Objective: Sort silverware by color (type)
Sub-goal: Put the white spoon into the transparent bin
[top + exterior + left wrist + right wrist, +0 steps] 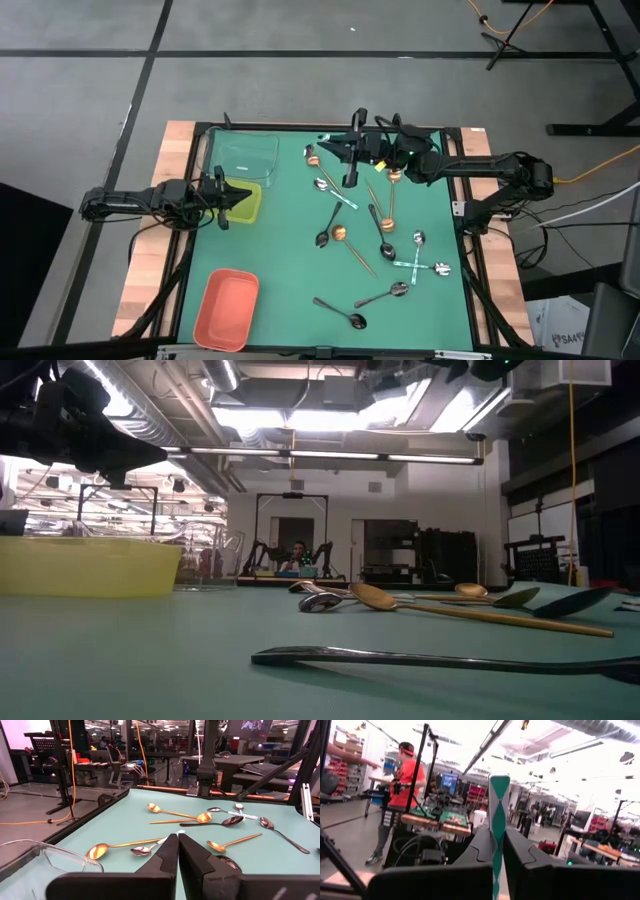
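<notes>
On the left we see the left tool (244, 193), its fingers pressed together on nothing, hanging over the yellow-green tray (246, 205). Behind that tray sits the clear tray (246, 155), and toward the near edge the salmon tray (227, 309). The green tabletop (290, 270) carries the spoons (385, 225), scattered across its middle and right: silver, copper and dark ones, some crossing each other, none in a tray. At the far edge the right tool (328, 145) has its fingers together, gripping a teal-and-white patterned strip (498, 820) that stands upright between them in the right wrist view. We can read no writing on the trays or spoons. A person in an orange shirt (405, 775) stands in the room beyond.
</notes>
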Motion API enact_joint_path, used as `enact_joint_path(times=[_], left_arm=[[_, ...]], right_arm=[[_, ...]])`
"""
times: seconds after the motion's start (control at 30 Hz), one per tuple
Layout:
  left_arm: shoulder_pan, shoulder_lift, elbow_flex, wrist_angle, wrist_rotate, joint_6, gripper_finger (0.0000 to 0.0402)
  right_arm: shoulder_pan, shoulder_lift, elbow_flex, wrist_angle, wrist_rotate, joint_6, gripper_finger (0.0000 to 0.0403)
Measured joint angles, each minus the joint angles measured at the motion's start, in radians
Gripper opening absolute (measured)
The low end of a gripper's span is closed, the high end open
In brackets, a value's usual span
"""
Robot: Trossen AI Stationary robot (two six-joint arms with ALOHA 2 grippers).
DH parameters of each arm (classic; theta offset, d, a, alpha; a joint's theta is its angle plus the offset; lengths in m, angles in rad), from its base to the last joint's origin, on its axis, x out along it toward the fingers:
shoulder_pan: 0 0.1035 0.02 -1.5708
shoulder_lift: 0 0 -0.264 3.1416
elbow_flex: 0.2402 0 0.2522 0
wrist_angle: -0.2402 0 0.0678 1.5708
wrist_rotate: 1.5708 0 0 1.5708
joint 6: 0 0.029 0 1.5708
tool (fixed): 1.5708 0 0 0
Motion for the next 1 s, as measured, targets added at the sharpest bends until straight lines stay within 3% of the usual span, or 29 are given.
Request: enact_joint_path(times=[0.53,0.8,1.0], left_arm=[[0.0,0.0,0.0,0.203,0.0,0.0,0.0005],[0.0,0.016,0.0,0.43,0.0,0.018,0.0005],[0.0,0.063,0.0,0.534,0.0,0.034,0.0031]], right_arm=[[0.0,0.0,0.0,0.196,0.0,0.002,0.0004],[0.0,0.0,0.0,0.212,0.0,0.003,0.0004],[0.0,0.0,0.0,0.212,0.0,0.003,0.0004]])
